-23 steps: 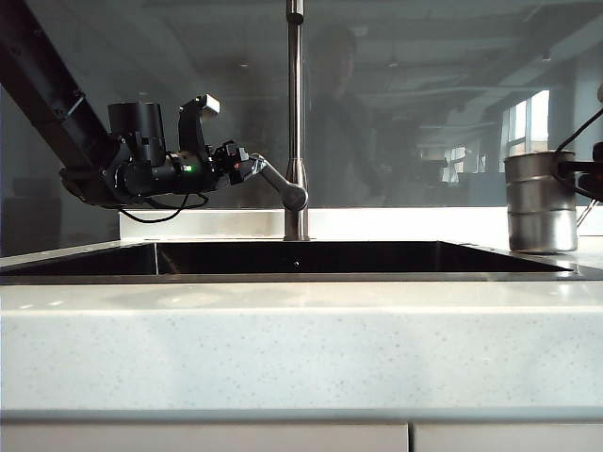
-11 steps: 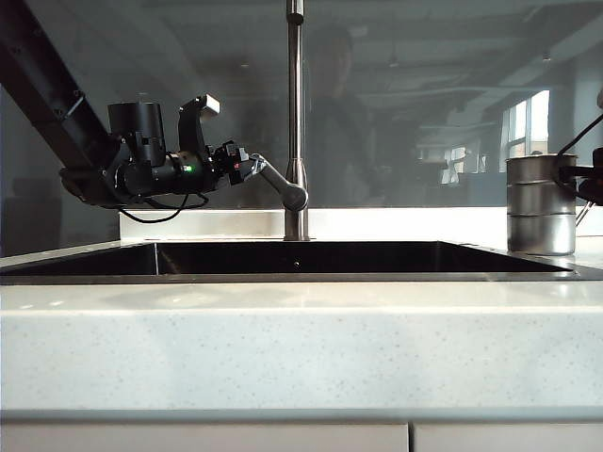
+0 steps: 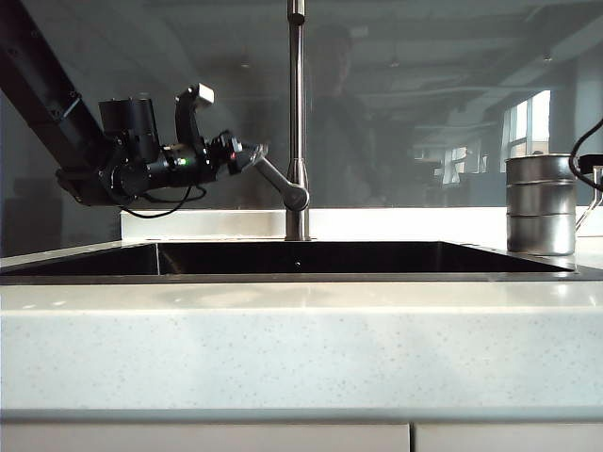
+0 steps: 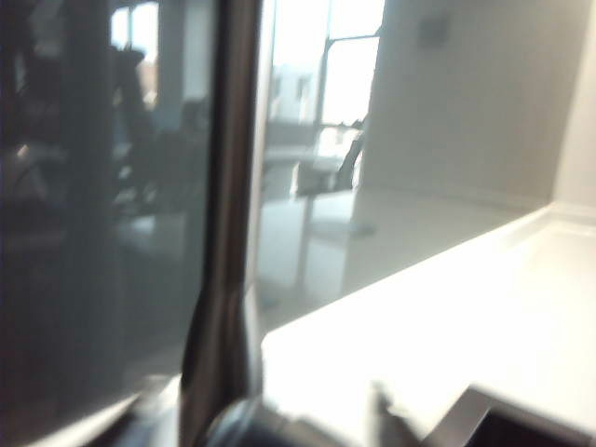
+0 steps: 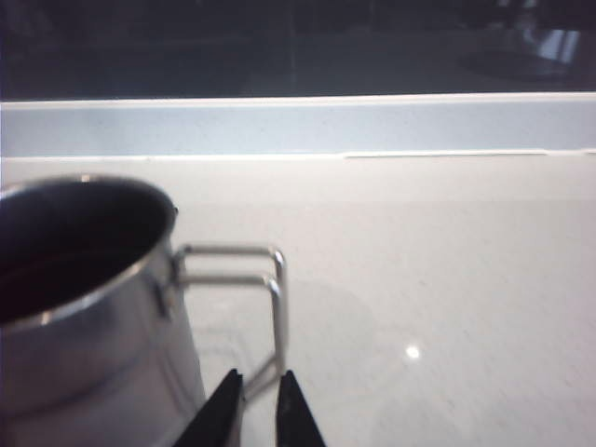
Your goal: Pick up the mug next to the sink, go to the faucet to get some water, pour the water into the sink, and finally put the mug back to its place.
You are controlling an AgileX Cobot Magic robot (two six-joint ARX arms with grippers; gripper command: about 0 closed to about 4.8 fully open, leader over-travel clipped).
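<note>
The mug (image 3: 541, 205) is seen standing upright on the counter (image 3: 301, 339), just beside the sink (image 3: 283, 258) at about 3 o'clock from the faucet (image 3: 296, 113) in the exterior view. It is judged to be light, stiff and thin-walled, with a smooth steel skin that is likely to slip under hard pads; the ridges around the body may give some purchase, but the wire loop handle (image 5: 265, 298) is judged the better hold, since it can be pinched across its thin upright bar. In the right wrist view the right gripper (image 5: 252, 410) is found at the foot of that handle, its two fingertips drawn close with the wire between them; whether the wire is actually clamped cannot be told. A pinch on such a thin bar is judged prone to letting the mug swing or twist, more so once water is added. The left gripper (image 3: 247, 156) is held at the faucet lever (image 3: 275, 177), at about 9 o'clock from the pipe; whether its jaws are spread or closed cannot be told.
</note>
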